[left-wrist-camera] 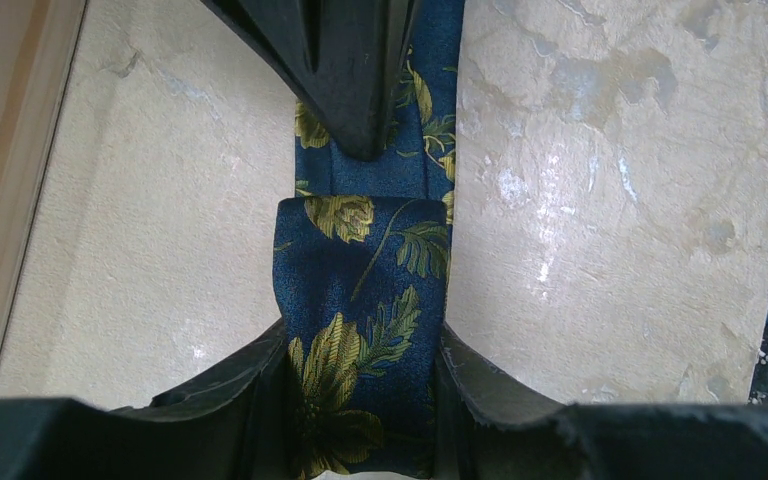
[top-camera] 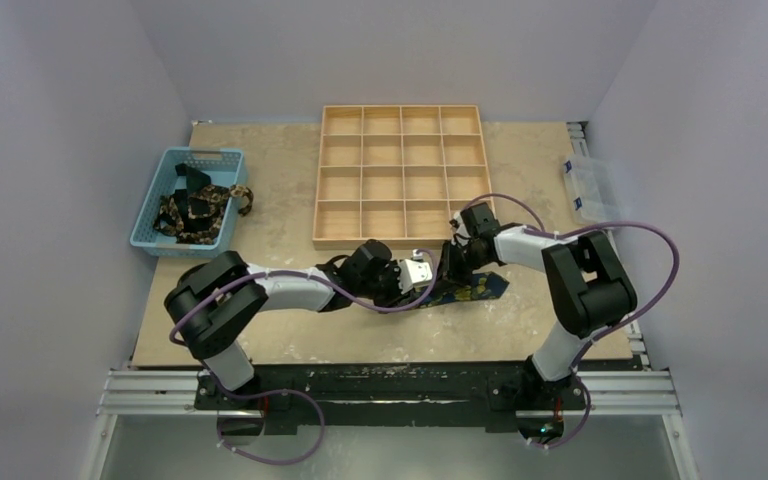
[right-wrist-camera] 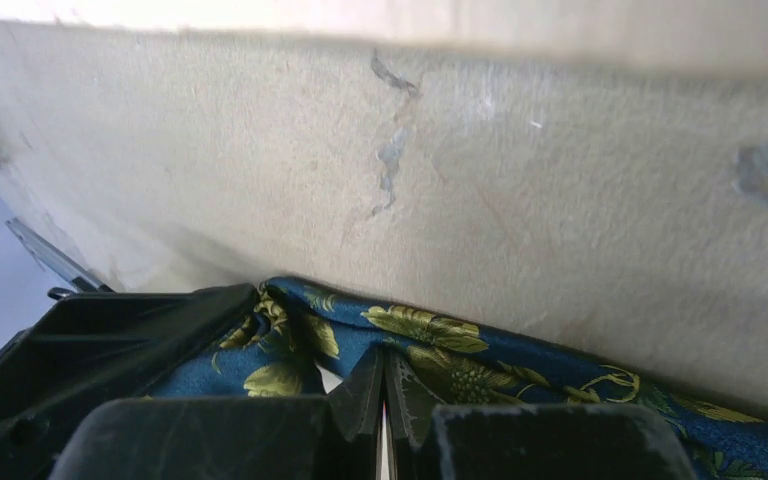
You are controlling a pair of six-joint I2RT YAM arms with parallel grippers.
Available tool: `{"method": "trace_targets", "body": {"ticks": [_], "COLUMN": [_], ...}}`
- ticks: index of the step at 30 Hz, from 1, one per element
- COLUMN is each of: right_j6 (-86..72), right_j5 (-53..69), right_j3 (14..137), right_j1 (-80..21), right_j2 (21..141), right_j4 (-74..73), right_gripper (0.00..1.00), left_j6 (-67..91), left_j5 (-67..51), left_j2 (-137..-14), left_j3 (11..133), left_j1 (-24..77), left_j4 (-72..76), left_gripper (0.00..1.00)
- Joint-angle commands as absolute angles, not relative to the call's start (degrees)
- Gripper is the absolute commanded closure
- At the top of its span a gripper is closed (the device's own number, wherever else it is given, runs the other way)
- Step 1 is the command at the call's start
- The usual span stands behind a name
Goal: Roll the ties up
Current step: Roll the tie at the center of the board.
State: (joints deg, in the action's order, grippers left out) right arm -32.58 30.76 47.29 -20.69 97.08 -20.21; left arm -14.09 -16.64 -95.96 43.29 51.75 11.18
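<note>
Mottled beige tabletop (top-camera: 260,200) bears a floral tie (left-wrist-camera: 360,270), left gripper (left-wrist-camera: 362,345) pinching its fold, right gripper (right-wrist-camera: 382,378) pressed together.

wooden grid tray (top-camera: 401,167): back centre of table (top-camera: 270,330) | blue basket (top-camera: 205,154): left | clear box (top-camera: 587,188): right edge

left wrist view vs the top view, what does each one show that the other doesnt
Only the left wrist view shows the tie close up: blue with yellow-green leaves, its end folded over and held between the fingers of the left gripper, with the shut right gripper pressing its tip down on the strip beyond. Only the top view shows the blue basket holding more ties, the whole wooden tray and a clear box. Both show the tie, the two grippers and the table.
</note>
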Motion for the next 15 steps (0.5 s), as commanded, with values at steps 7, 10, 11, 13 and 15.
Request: {"method": "trace_targets", "body": {"ticks": [7,10,11,13,15], "right_j6": [-27.2,-27.1,-27.1,-26.8,-27.0], "right_j5": [24.2,24.1,24.2,25.1,25.8], "right_j3": [49.0,49.0,49.0,48.9,49.0], "right_j1": [-20.8,-20.9,-20.9,-20.9,-20.9], "right_j2": [102.6,102.3,102.1,100.5,98.1], "right_j4": [-22.0,-22.1,-22.2,-22.4,-22.6], "right_gripper": [1.0,1.0,1.0,1.0,0.98], "left_j6": [-19.9,-21.2,-21.3,-20.7,-19.7], "left_j5": [-21.0,-21.1,-20.8,-19.5,-18.8], "left_j2": [-90.9,-92.6,-93.5,-96.3,-98.6], "left_j3": [47.3,47.3,47.3,48.5,49.2], "left_j1": [51.2,51.2,51.3,51.2,51.3], "left_j4": [1.1,0.1,-1.7,-4.3,-5.5], "left_gripper": [0.74,0.73,0.72,0.71,0.71]}}
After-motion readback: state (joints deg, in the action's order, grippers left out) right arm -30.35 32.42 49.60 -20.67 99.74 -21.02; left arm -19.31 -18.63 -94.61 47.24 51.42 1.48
